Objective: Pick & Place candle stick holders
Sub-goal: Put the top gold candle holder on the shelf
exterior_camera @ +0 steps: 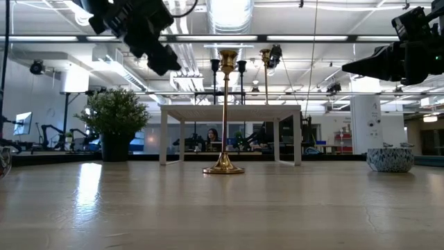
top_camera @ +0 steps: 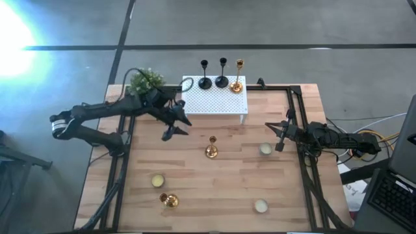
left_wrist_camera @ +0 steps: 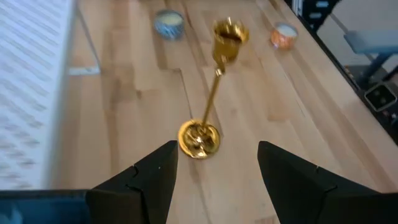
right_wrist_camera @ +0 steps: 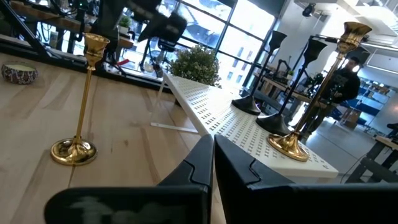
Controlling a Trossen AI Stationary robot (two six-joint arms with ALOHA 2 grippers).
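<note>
The left pincer (top_camera: 177, 127) hangs above the table (top_camera: 195, 188), fingers spread and holding nothing, just in front of the white rack (top_camera: 214, 103). In the left wrist view the gold holder (left_wrist_camera: 208, 93) stands upright on the table directly ahead, its base (left_wrist_camera: 199, 138) framed between the two open fingers (left_wrist_camera: 149, 180).

Judged step: approach and grasp this gold holder, then carry it to the rack.

1. Keep the stem centred between the fingers during descent. The stem is thin, so a small lateral offset is likely to push it over before closure.
2. Close on the stem, not on the cup or the flared base. A point low on the stem should limit swing.
3. Lift straight up until the base clears the table.
4. On the rack stand two black holders (top_camera: 205, 73) and one gold one (top_camera: 238, 77), close together. Choose a free spot well apart from them and lower vertically.

A second gold holder (top_camera: 169, 200) stands near the front edge of the table, upright. Small candle pots (top_camera: 265, 149) sit apart from the path.

The right pincer (top_camera: 281, 135) waits at the right side, fingers pressed together, empty.
</note>
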